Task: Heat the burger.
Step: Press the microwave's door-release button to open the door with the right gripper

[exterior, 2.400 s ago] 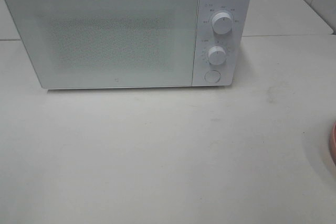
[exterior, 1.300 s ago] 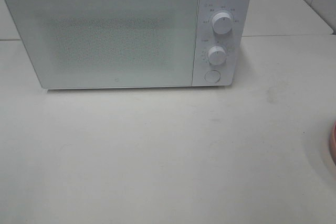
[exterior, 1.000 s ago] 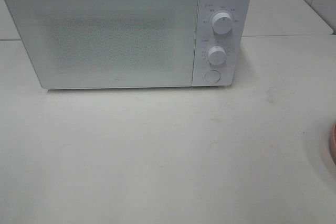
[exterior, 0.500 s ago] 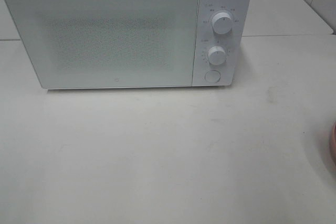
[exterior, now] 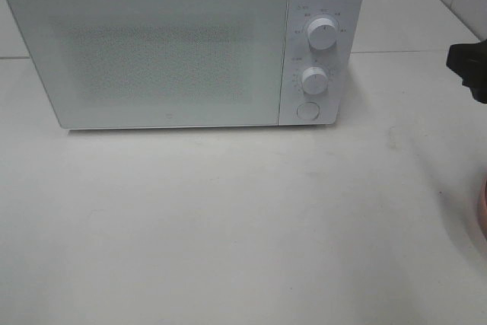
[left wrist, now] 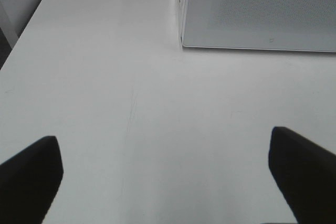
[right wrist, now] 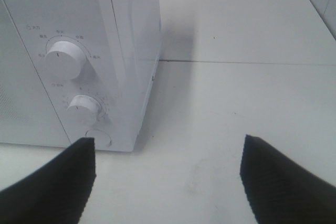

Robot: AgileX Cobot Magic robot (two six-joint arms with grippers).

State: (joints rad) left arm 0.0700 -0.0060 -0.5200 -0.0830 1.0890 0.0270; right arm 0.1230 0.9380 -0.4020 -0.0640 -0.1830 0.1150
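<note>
White countertop (exterior: 228, 218) holds a shut microwave (exterior: 152, 51); left gripper (left wrist: 165, 182) and right gripper (right wrist: 168, 182) both gape empty, and a misaimed right reach could turn a dial (right wrist: 84, 107), not press the button (right wrist: 100, 139).

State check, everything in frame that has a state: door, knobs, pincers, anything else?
microwave door, shut
upper knob, mark pointing up
lower knob, mark roughly up
left pincer, open, empty
right pincer, open, empty
plate, only its rim in view, contents out of frame
</note>
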